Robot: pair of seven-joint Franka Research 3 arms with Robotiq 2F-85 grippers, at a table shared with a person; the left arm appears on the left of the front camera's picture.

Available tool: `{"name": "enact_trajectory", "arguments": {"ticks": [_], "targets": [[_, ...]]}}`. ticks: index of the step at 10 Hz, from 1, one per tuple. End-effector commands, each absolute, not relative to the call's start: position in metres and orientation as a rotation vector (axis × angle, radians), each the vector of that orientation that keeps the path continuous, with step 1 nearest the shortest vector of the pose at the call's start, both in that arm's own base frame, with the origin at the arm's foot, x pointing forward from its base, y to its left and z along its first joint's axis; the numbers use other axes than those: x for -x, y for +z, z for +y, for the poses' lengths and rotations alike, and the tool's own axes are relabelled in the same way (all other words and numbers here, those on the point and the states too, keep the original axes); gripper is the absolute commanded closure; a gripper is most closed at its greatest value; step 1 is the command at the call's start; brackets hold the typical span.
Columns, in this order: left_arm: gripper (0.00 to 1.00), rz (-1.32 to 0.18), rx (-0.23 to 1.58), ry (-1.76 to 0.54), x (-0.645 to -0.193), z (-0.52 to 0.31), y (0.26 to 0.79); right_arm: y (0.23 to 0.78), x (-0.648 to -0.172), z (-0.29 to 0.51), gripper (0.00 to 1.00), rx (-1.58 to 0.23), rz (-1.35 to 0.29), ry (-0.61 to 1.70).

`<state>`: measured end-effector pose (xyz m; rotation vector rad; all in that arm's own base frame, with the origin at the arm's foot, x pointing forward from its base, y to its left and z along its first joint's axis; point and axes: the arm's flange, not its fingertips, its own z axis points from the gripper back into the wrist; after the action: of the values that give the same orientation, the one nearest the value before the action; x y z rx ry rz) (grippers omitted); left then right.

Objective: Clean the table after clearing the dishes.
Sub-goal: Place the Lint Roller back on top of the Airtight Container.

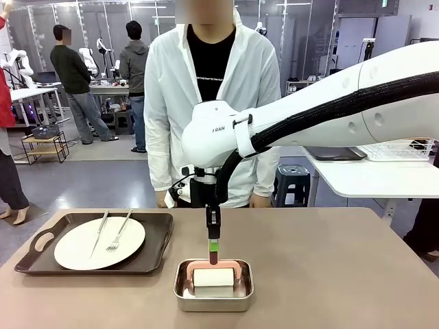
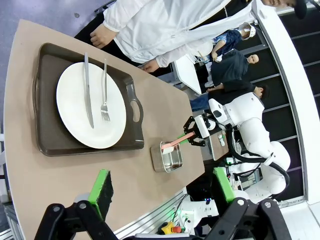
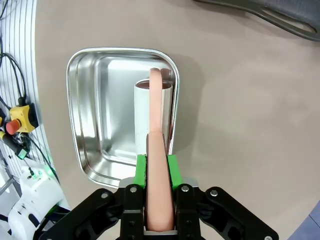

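Hanging straight down over the near middle of the counter [image 1: 329, 274], the right gripper [image 1: 213, 257] has its jaws clamped on the upright grip of a pink arched handle [image 1: 213, 263], with the green pads [image 3: 141, 170] pressed against either side. The handle belongs to a white roller [image 1: 213, 277] sitting inside a small steel pan [image 1: 180, 291]. The roller's long axis runs left to right, parallel to the counter's near edge; whether it rests on the pan floor cannot be told. On the robot's left part of the counter lies a dark tray [image 1: 158, 240], its long side also along that edge, with handles at the short ends. A cream plate [image 1: 75, 250] rests on it, with a knife [image 1: 101, 229] and fork [image 1: 120, 233] side by side, lengthwise near to far, the fork tines toward the robot. The left gripper [image 2: 161, 187] hovers above the counter, jaws wide apart, holding nothing. A person [image 1: 212, 68] stands at the far edge.
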<state>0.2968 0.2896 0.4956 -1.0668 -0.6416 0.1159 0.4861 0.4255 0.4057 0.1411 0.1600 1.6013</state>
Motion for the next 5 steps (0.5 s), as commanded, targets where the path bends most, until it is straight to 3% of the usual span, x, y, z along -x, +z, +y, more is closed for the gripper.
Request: {"name": "enact_trajectory", "arguments": {"ticks": [1, 5], "targets": [[0.00, -0.652, 1.071, 0.109, -0.2950, 0.2909, 0.4978, 0.3791, -0.4901, 0.4242, 0.80, -0.133, 0.121, 1.571], [0.00, -0.652, 1.071, 0.109, -0.2950, 0.2909, 0.4978, 0.3772, -0.4895, 0.4239, 0.80, -0.137, 0.138, 1.563]]}}
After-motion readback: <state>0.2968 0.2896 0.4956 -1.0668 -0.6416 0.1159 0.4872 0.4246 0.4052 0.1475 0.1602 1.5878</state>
